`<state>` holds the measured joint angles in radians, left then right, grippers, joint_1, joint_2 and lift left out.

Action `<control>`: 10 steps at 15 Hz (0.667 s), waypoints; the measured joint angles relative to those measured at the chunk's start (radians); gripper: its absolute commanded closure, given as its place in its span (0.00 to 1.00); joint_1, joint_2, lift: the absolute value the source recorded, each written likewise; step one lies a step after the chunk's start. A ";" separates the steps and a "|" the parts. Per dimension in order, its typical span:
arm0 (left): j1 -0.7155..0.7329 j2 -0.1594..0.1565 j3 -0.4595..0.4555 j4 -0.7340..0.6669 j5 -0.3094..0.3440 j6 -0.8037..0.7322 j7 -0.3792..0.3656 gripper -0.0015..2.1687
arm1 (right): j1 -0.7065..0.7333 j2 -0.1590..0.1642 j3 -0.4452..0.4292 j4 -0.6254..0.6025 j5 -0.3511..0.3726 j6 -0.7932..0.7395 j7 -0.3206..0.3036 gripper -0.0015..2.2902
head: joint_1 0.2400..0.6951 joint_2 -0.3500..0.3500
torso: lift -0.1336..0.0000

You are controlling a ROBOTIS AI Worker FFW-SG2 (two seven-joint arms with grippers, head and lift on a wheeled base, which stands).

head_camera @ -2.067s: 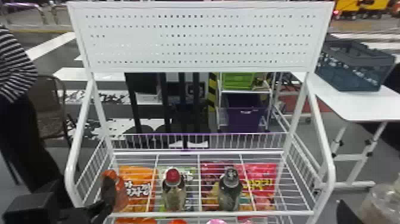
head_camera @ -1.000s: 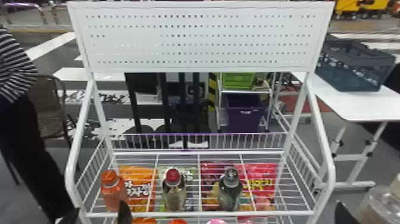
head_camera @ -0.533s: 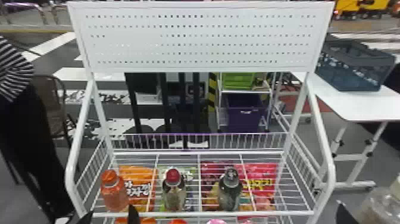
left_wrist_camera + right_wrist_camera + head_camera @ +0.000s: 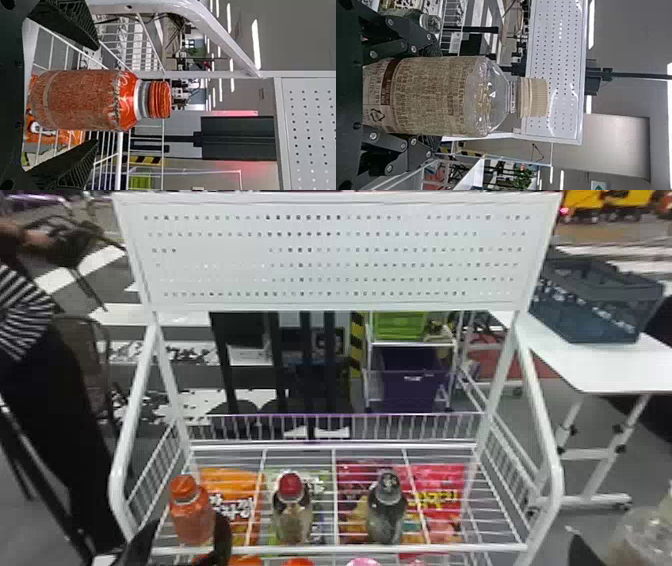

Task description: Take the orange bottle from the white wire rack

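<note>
- At the near right, the right gripper [image 4: 440, 96] is clasping a beige-capped bottle [image 4: 435, 95], fingers closed around it, presumably for safekeeping.
- Farther in, the left gripper [image 4: 98, 94] is straddling the orange bottle [image 4: 83, 101], fingers wide open, holding nothing, apparently preparing to squeeze.
- Beneath, the white wire rack [image 4: 340, 548] is supporting it upright (handily, at the left end).

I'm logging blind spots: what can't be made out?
- Small print on orange bottle: left wrist view, too small.
- Base of beige-capped bottle: right wrist view, behind right gripper.
- Rear of left gripper: head view, cut by bottom edge.
- Items below front rail: head view, same edge.
</note>
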<state>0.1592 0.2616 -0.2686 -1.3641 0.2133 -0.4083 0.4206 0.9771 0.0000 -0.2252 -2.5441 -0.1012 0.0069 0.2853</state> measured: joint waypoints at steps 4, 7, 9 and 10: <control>-0.047 -0.001 0.000 0.046 0.008 -0.001 -0.024 0.20 | 0.001 0.000 0.000 -0.007 0.002 0.007 0.000 0.51 | 0.57 0.50 | 1.00; -0.056 0.000 0.011 0.058 0.026 0.000 -0.092 0.90 | 0.003 0.000 -0.002 -0.010 0.003 0.008 0.000 0.51 | 0.57 0.50 | 1.00; -0.056 0.001 0.016 0.055 0.048 0.005 -0.091 0.91 | 0.002 0.000 -0.001 -0.010 0.003 0.008 0.000 0.51 | 0.57 0.50 | 1.00; -0.052 0.003 0.017 0.047 0.052 0.009 -0.091 0.91 | 0.001 0.000 -0.001 -0.010 0.002 0.008 0.000 0.51 | 0.57 0.50 | 1.00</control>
<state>0.1071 0.2648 -0.2518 -1.3173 0.2653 -0.3990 0.3296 0.9784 0.0000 -0.2260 -2.5541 -0.0987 0.0151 0.2853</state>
